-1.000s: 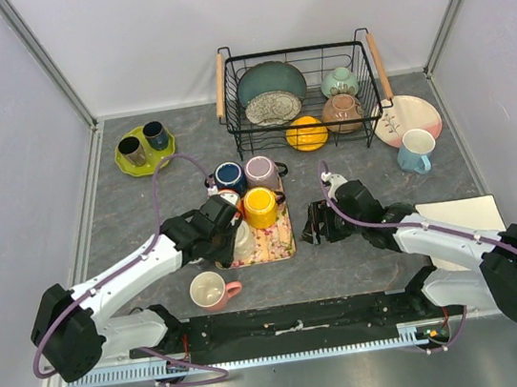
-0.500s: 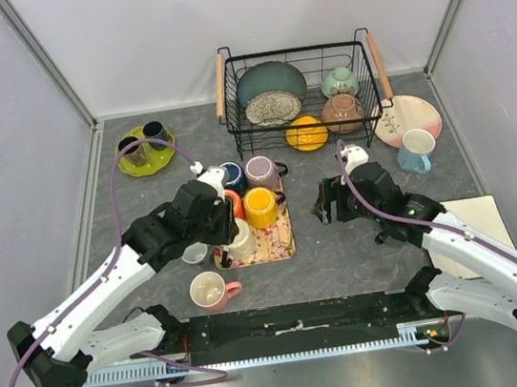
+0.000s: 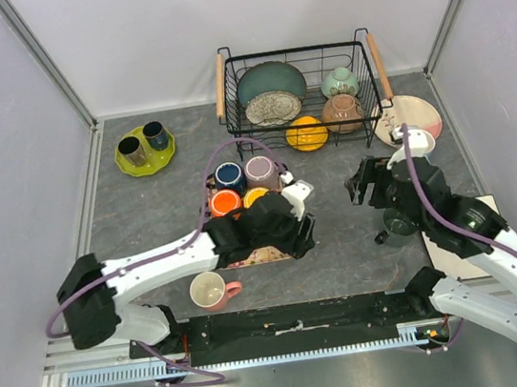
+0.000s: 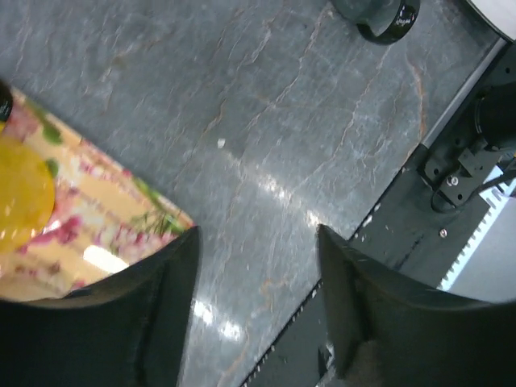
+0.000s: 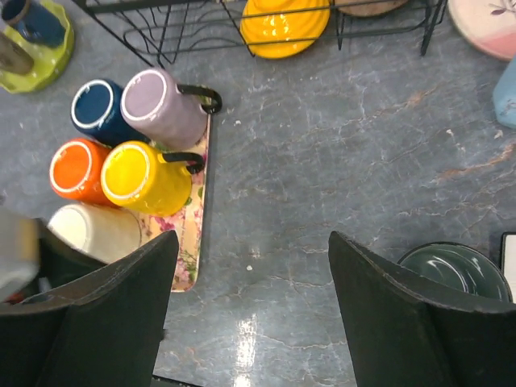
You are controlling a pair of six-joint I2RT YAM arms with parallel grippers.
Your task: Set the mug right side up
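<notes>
The left gripper (image 4: 256, 235) hung spread and empty over the stone tabletop (image 4: 266, 121) just off the floral tray (image 4: 121, 218) — the right gripper (image 5: 254, 242) likewise gaped, empty. The cream mug (image 5: 85, 230) sat on that tray beside the yellow mug (image 5: 141, 176).

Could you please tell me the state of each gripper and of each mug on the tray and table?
left gripper, open, empty
right gripper, open, empty
navy mug, upside down on tray
lilac mug, upside down
orange mug, upside down
yellow mug, upside down
cream mug, on tray, orientation unclear
pink mug, upright on table
light blue mug, apparently upright, partly hidden
</notes>
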